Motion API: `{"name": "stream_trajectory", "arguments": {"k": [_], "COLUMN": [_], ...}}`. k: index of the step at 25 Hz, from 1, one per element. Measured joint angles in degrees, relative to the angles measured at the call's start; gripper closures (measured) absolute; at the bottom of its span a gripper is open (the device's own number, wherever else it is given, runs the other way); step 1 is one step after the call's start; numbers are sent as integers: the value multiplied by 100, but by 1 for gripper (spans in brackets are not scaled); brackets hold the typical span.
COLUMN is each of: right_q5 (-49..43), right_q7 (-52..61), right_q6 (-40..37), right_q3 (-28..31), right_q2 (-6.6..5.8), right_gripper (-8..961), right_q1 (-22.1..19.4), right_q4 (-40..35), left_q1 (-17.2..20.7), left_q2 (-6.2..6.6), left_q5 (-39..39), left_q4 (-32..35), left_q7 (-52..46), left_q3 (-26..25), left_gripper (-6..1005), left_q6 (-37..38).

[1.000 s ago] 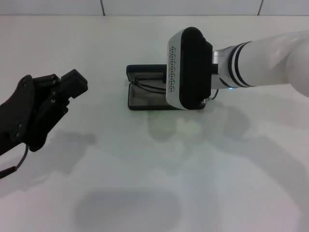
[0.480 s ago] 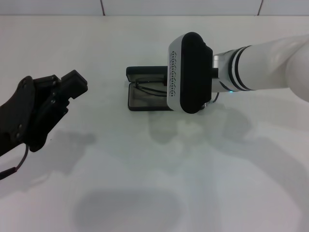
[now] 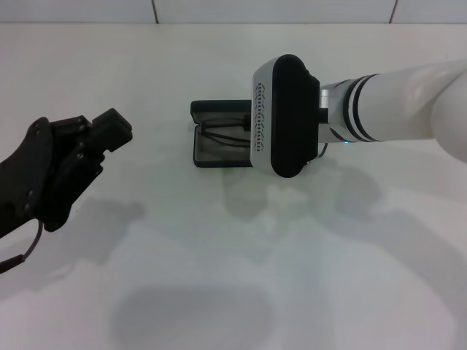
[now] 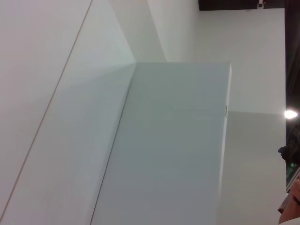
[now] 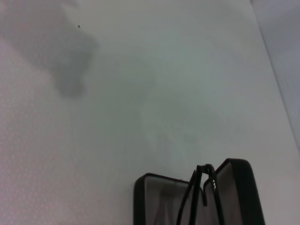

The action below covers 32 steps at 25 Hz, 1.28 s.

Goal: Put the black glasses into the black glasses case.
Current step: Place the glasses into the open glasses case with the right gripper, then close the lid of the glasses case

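Observation:
The black glasses case lies open on the white table at centre back, grey lining up, lid standing on its far side. The black glasses show as thin dark lines over the case's tray. In the right wrist view the open case is close below, and the glasses' slim arms rise above its rim. My right arm's wrist housing hangs over the case's right end and hides the right gripper. My left gripper hovers far to the left, away from the case.
The white table carries nothing else in the head view. A wall line runs along the back edge. The left wrist view shows mostly pale walls and a white panel.
My right wrist has come slightly lower and nearer over the case. The visible lines of the glasses have barely shifted over the tray. The left arm has barely moved.

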Motion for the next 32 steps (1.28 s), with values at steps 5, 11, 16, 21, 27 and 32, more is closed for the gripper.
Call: {"name": "stream_trajectory", "arguments": {"k": [5, 11, 16, 21, 27, 32], "right_q5": [-68, -85, -89, -96, -96, 14], "right_q7": [55, 92, 107, 113, 115, 107], "right_q6": [25, 42, 45, 46, 38, 21], "right_q3": [-9, -9, -5, -1, 27, 116], "right_q2": [0, 0, 0, -1, 0, 0], "right_gripper": [877, 851, 813, 790, 777, 776], "right_q1": [-12, -50, -61, -104, -516, -1195], "right_q4": [-9, -24, -24, -58, -529, -1238], "left_q1": [12, 12, 12, 12, 12, -18], "left_q2": [0, 0, 0, 0, 7, 27], "left_q5": [-8, -15, -17, -17, -17, -17], "left_q4": [0, 1, 0, 0, 1, 25], "left_q7": [0, 0, 0, 0, 0, -2], "left_q3": [0, 0, 0, 0, 0, -95], "left_gripper": [956, 956, 956, 956, 956, 955], "left_q6": [0, 0, 0, 0, 1, 1]}}
